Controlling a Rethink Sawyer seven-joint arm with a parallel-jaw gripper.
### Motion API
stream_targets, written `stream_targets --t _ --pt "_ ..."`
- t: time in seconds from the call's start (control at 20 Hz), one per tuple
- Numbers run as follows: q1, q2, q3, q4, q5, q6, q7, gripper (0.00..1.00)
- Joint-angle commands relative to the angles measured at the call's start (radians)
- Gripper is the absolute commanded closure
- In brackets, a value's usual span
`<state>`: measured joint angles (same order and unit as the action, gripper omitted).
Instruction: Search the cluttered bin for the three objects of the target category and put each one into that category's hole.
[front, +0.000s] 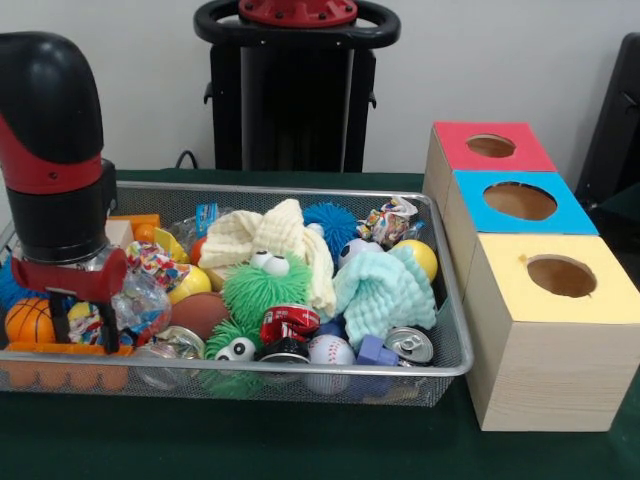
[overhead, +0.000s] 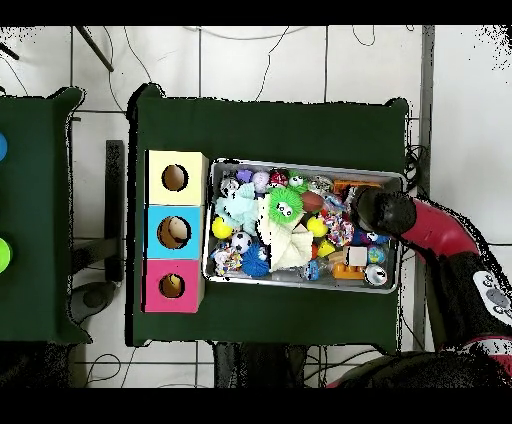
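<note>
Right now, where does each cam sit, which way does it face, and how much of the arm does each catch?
Front view: low, across the table, facing the mesh bin and three boxes; the arm's wrist and gripper dip into the bin at left.
Overhead view: looks straight down on the table; the arm enters from lower right.
Shared: bin, boxes, green fuzzy toy.

The front view sits low and close at one long edge of the tabletop (front: 300, 450), looking down at a slant across the wire bin (front: 452, 352) at the arm (front: 55, 150); the overhead view hangs high, looking straight down on the whole tabletop (overhead: 270, 125) and the floor around it; both share the bin (overhead: 305, 166), three boxes (overhead: 175, 230) and the arm (overhead: 420, 225).
</note>
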<state>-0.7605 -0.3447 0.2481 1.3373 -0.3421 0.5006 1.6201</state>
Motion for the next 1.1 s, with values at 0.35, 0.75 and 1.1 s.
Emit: stream_targets --t 0.35,0.75,1.1 --pt "-0.052 0.065 0.093 0.105 -0.125 -0.209 -0.026 1.00" --pt "0.010 -0.044 0.064 0.135 -0.086 -0.082 0.006 1.00" --pt "0.068 -0.188 0.028 0.200 -0.035 0.025 0.054 1.00"
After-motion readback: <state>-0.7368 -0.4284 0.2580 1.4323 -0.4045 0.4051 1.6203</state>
